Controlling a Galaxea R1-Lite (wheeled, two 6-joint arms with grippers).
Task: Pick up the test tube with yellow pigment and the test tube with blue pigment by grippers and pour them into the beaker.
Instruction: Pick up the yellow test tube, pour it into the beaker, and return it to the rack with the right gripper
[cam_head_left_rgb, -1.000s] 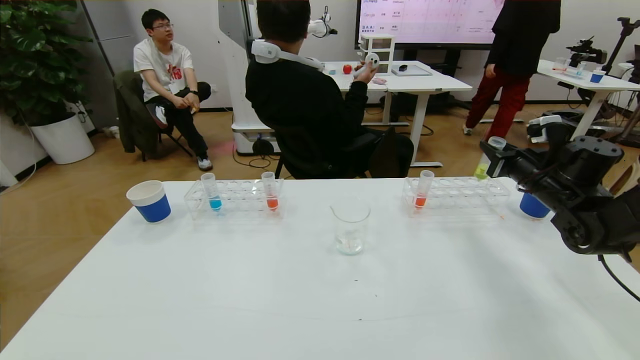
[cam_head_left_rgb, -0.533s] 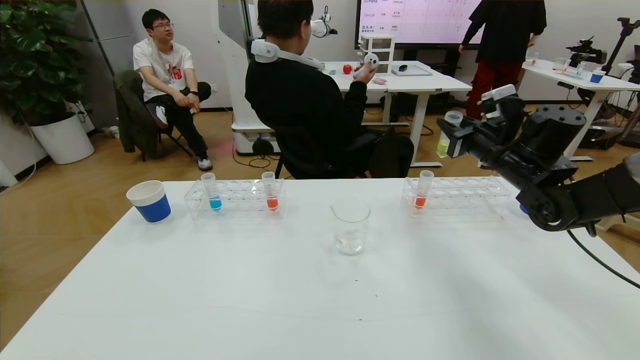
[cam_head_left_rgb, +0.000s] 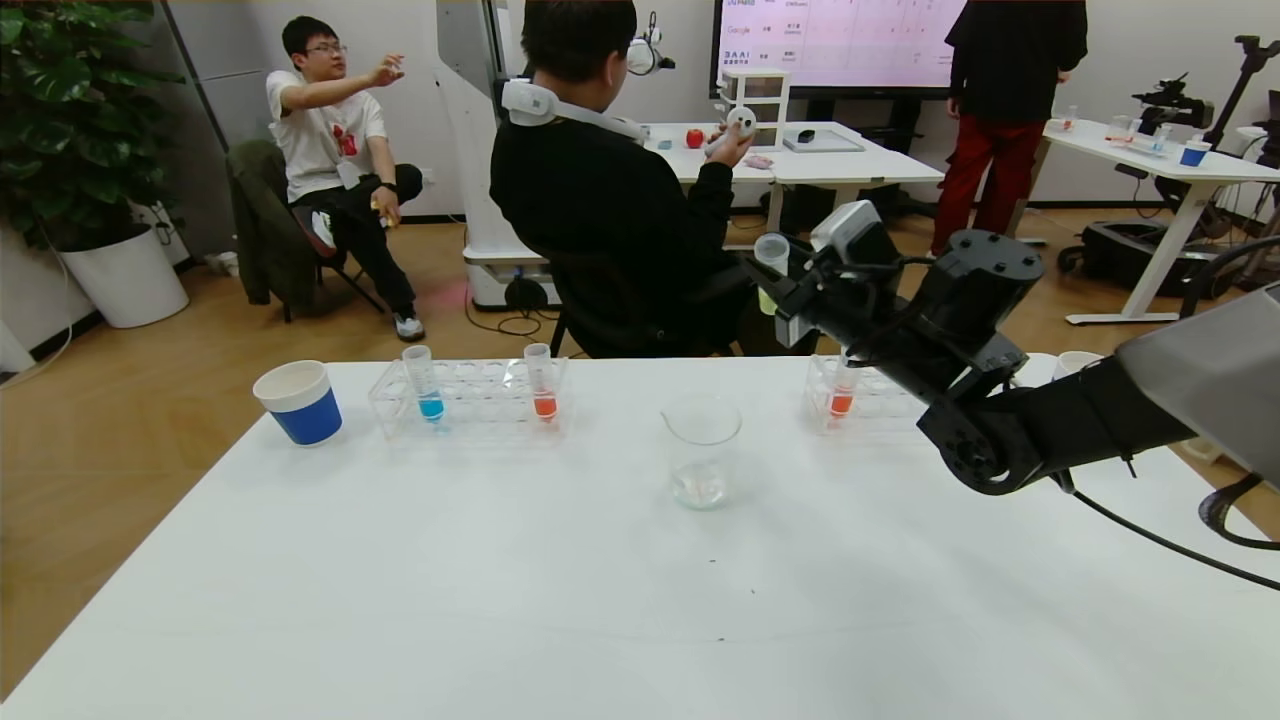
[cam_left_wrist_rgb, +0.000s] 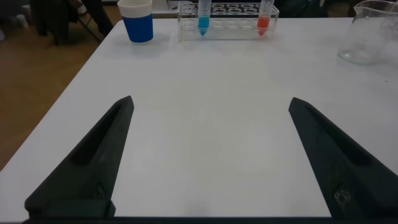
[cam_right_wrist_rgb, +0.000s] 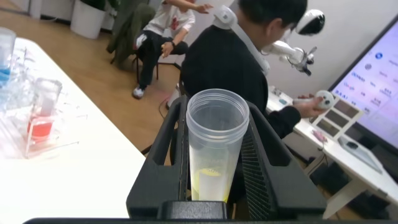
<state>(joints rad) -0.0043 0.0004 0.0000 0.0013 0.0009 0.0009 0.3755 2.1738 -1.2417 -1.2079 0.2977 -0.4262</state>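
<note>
My right gripper (cam_head_left_rgb: 775, 285) hangs above the table's far edge, right of the beaker (cam_head_left_rgb: 700, 450), and is shut on the test tube with yellow pigment (cam_head_left_rgb: 770, 262). The right wrist view shows that clear tube (cam_right_wrist_rgb: 216, 149) upright between the two black fingers (cam_right_wrist_rgb: 171, 134), with yellow liquid at its bottom. The test tube with blue pigment (cam_head_left_rgb: 425, 385) stands in the left rack (cam_head_left_rgb: 470, 400). In the left wrist view my left gripper (cam_left_wrist_rgb: 211, 101) stands open and empty low over the near table, facing the blue tube (cam_left_wrist_rgb: 203, 15) and the beaker (cam_left_wrist_rgb: 373, 31).
Two tubes with orange-red liquid stand in racks, one (cam_head_left_rgb: 541, 383) in the left rack and one (cam_head_left_rgb: 843, 390) in the right rack (cam_head_left_rgb: 880, 400). A blue paper cup (cam_head_left_rgb: 298, 402) sits far left; another (cam_head_left_rgb: 1075, 362) peeks behind my right arm. People sit beyond the table.
My right arm has swung left and upward with the yellow tube, from over the right end of the right rack to above that rack's left end.
</note>
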